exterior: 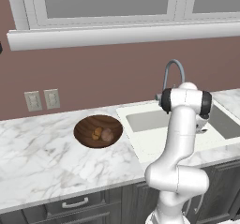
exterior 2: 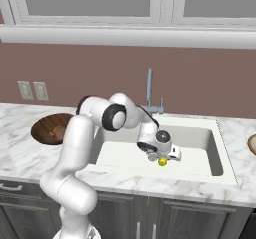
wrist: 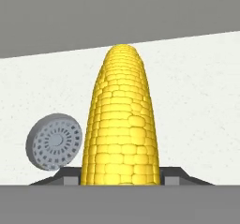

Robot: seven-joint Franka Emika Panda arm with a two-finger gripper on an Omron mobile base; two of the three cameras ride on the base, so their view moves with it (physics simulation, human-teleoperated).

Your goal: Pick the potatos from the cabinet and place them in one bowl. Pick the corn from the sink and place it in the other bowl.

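Observation:
My gripper [exterior 2: 161, 158] is down inside the white sink [exterior 2: 200, 138], shut on the yellow corn [exterior 2: 162, 161]. In the hand view the corn [wrist: 122, 124] stands up between my two fingers [wrist: 171, 175], which press on its sides. The dark brown bowl [exterior: 86, 127] sits on the counter left of the sink with two potatos in it, one reddish-brown [exterior: 107, 134] and one orange-brown [exterior: 96, 133]. The tan-rimmed bowl [exterior 2: 252, 144] is cut by the right edge of the right base view. The cabinet is below the counter.
A grey gooseneck faucet [exterior 2: 149, 90] rises behind the sink. The round drain [wrist: 54, 141] lies left of the corn on the sink floor. Wall sockets [exterior: 42, 99] sit above the marble counter [exterior: 42, 162], and grey drawers [exterior: 75, 203] run below it.

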